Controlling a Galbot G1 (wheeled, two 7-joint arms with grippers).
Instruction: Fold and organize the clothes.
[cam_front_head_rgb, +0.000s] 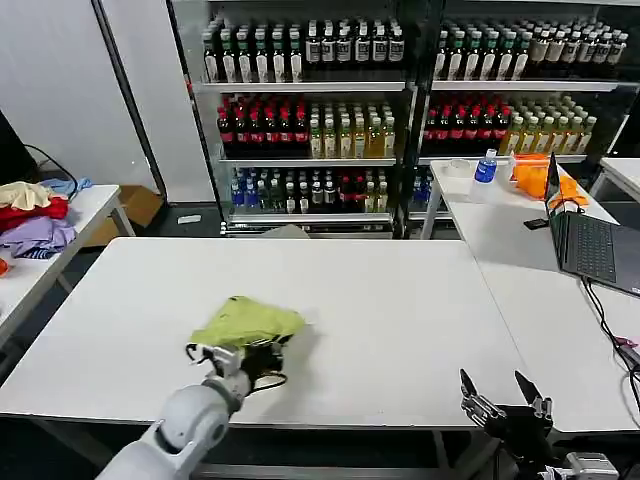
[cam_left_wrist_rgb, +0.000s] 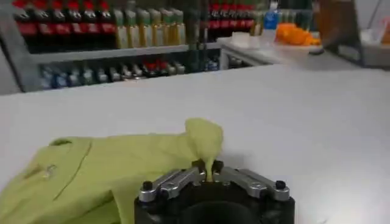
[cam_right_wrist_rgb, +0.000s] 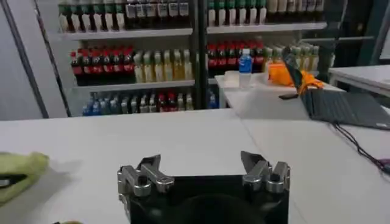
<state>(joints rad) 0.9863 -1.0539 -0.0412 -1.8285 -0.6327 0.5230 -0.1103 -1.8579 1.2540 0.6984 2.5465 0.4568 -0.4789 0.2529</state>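
Shirt (cam_front_head_rgb: 248, 322) already bunched into a compact bundle on table (cam_front_head_rgb: 400, 300), at about 7 o'clock from table centre, well back from front edge. Looks crumpled, not folded, edges loose and lumpy, w/ collar area visible in left wrist view; probably early stage, spreading and folding left to do. Left gripper (cam_left_wrist_rgb: 207, 169) pinched tight on a raised fold of shirt (cam_left_wrist_rgb: 122, 164), at bundle's near edge, cloth peaking up between fingertips. Right gripper (cam_front_head_rgb: 502, 395) spread wide, holding nothing, parked off table front corner at about 4 o'clock, well apart from shirt.
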